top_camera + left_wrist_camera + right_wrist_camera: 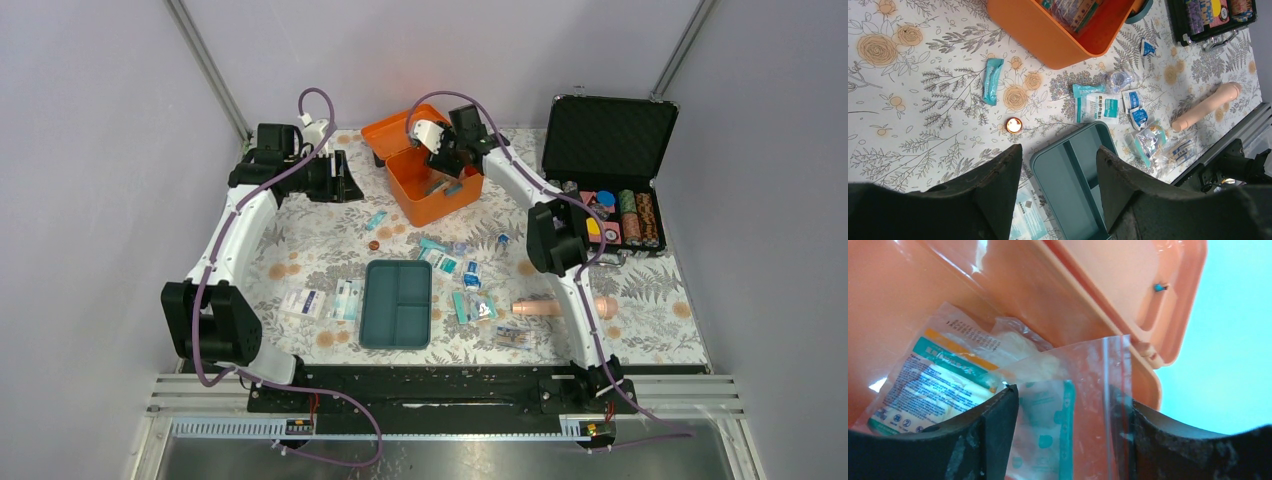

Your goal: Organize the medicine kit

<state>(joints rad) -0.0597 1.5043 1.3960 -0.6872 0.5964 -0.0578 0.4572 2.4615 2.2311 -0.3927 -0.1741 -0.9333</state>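
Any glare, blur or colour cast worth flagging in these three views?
Right wrist: washed out, glare streaks on the medicine kit wall, background blown to flat cyan. Left wrist: tablecloth sharp, left gripper dark and soft. Top external: even light, sharp.

Right gripper point(442, 172) is blocking your view of most of the orange box point(445, 205) interior, near the tabletop's far edge. Clear zip bag point(1088, 400) is running off the right wrist frame's bottom edge, its print blurring. Fingers point(993, 195) of the left gripper point(1059, 150) are hiding the teal tray's point(1073, 170) near end from you.
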